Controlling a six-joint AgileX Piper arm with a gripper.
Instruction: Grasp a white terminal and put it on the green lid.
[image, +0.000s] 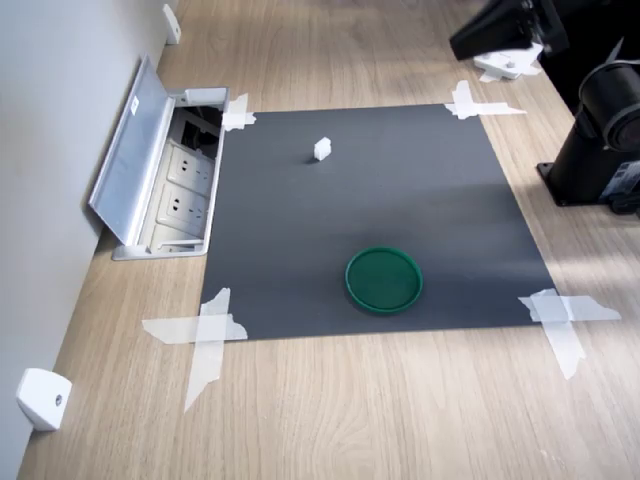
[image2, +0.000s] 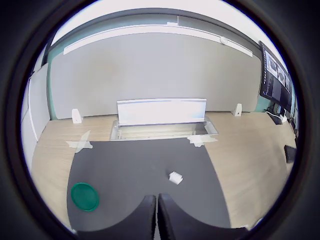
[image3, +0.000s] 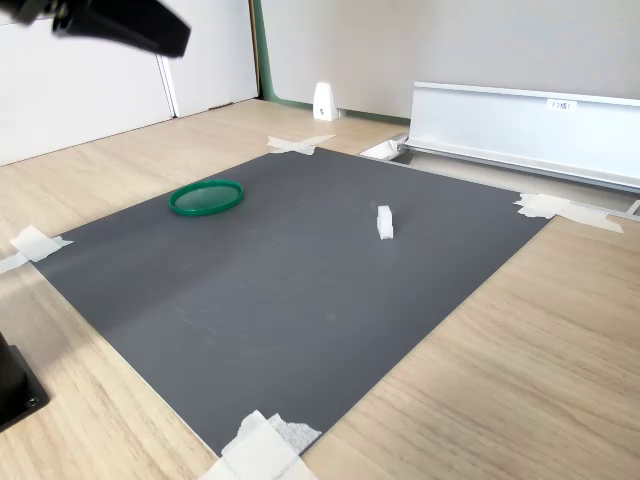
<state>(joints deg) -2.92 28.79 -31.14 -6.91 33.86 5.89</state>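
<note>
The white terminal (image: 322, 149) (image3: 384, 222) (image2: 175, 177), a tiny white block, stands on the dark mat (image: 370, 215), far from the green lid. The green lid (image: 384, 279) (image3: 206, 197) (image2: 85, 196) lies flat and bare near the mat's edge. My gripper (image2: 156, 217) shows in the wrist view with its two black fingers (image2: 146, 220) pressed together and nothing between them. It hangs high above the mat, back from the terminal. In the first exterior view the gripper (image: 497, 30) is a dark shape at the upper right; in the second exterior view the gripper (image3: 125, 22) is at the upper left.
An open floor socket box with a raised metal flap (image: 135, 155) sits beside the mat. White tape strips (image: 205, 335) hold the mat's corners. White wedge pieces (image: 42, 398) stand along the wall. The arm's black base (image: 600, 130) is at the first exterior view's right.
</note>
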